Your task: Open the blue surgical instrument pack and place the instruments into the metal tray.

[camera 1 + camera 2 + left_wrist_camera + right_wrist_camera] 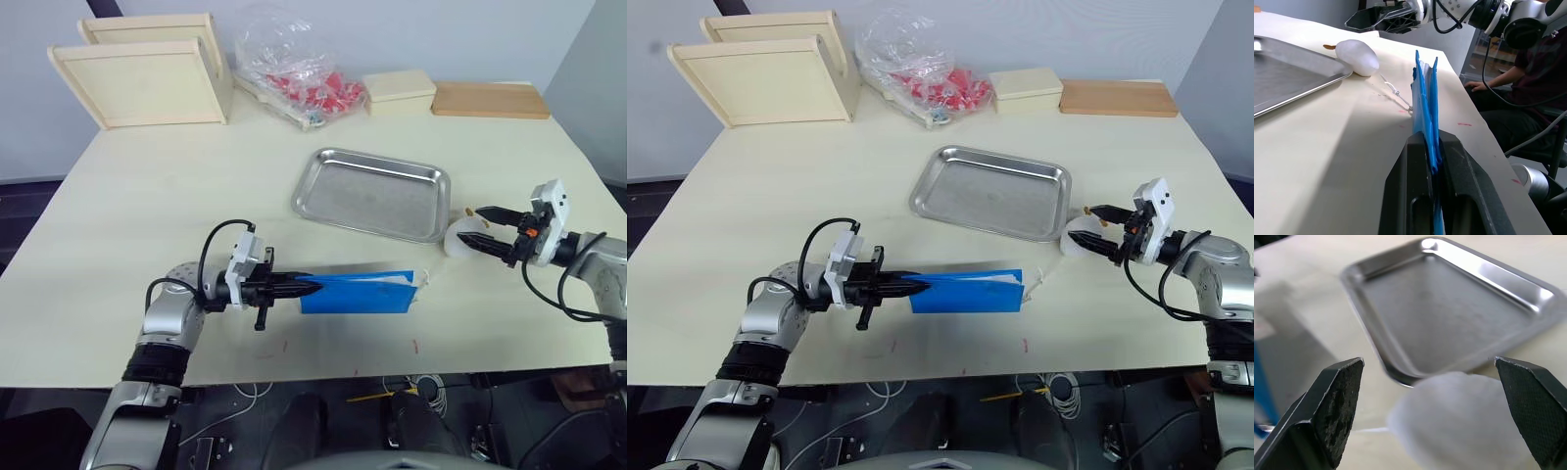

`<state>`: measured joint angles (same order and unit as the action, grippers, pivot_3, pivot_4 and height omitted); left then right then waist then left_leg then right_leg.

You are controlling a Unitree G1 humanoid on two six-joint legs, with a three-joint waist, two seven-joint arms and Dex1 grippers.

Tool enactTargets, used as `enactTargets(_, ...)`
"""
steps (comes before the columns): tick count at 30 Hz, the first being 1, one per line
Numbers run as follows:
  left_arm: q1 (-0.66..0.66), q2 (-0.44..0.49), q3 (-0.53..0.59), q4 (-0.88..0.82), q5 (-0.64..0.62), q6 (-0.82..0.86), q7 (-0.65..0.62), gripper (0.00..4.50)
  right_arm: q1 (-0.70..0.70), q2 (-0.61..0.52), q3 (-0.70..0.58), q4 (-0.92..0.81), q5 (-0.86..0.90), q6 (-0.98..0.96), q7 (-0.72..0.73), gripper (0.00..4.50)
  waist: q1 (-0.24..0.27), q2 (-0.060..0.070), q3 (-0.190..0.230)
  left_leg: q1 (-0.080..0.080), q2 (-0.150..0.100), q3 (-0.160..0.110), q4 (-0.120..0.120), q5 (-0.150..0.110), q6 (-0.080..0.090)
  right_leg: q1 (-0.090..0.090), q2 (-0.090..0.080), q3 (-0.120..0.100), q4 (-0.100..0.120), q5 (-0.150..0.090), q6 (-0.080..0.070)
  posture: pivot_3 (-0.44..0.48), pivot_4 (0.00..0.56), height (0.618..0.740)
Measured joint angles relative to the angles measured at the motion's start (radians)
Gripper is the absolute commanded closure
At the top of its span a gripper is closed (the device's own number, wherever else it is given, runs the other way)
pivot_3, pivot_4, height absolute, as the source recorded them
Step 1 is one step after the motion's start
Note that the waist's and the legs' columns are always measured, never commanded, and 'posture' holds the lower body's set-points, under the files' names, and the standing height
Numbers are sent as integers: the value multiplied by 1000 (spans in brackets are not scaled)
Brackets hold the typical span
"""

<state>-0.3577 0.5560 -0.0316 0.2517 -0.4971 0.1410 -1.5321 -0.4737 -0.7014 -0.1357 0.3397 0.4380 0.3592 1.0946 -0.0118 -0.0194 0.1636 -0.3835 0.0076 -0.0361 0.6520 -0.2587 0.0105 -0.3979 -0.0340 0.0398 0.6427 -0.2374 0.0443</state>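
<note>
**Left tool clamped on the blue pack, right tool spread beside the tray**

Your left tool (294, 286) is closed on the near-left edge of the blue surgical instrument pack (358, 292); in the left wrist view you can see its two fingers (1406, 196) pinching the blue fabric between them. The pack is held up over the pale desk (147, 206), in front of the metal tray (372, 192) and apart from it. A thin white cord (1396, 91) runs from the pack's far end toward a small white rounded object (458, 238) that sits just off the tray's near-right corner.

Your right tool (483, 228) hangs over that white object with its fingers spread wide, one to each side of it in the right wrist view. The tray there shows a bare steel floor.

Along the far edge of the desk you have two pale wooden trays (147, 78) leaning at the left, a clear plastic bag of red items (294, 69), a cream box (400, 90) and a flat wooden board (490, 100). A seated person (1528, 63) shows past the desk edge in the left wrist view.
</note>
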Motion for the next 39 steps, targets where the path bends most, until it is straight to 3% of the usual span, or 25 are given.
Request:
enactTargets(9, -1, 0, 0, -1, 2, -1, 2, 4500, -37, 26, 24, 130, -72, 6, -46, 35, -1, 0, 0, 0, 0, 0, 0, 0, 0, 0, 0, 1, 0, 0, 0, 0, 150, 740)
enactTargets(12, -4, 0, 0, 0, 4, -1, 3, 4500, -36, 26, 41, 130, -76, 45, -45, 882, -1, 0, 0, 0, 0, 0, 0, 0, 0, 0, 0, 1, 0, 0, 0, 0, 150, 740)
enactTargets(19, -16, -3, 0, 1, 5, -1, 10, 4500, -11, 27, 32, 64, -52, 103, -45, 4255, 0, 0, 0, 0, 0, 0, 0, 0, 0, 0, 0, 1, 0, 0, 1, 0, 150, 740)
enactTargets(20, -20, -3, 0, 2, 5, -1, 12, 4500, -7, 27, 26, 59, -47, 108, -46, 4465, -1, 0, 0, 0, 0, 0, 0, 0, 0, 0, 0, 1, 0, 0, 1, 0, 150, 740)
enactTargets(32, -71, -12, 0, 54, 26, -21, 12, 4500, 55, 18, -138, -194, 206, 280, -13, 4465, -1, 0, 0, 0, 0, 0, 0, 0, 0, 0, 0, 1, 0, 1, 1, 0, 150, 740)
enactTargets(39, -100, -25, -4, 90, 43, -41, 6, 4500, -10, 14, -206, -321, 360, 408, -80, 4465, -2, 0, 0, 0, 0, 0, 0, 0, 0, 0, 0, 1, 0, 1, 1, 0, 150, 740)
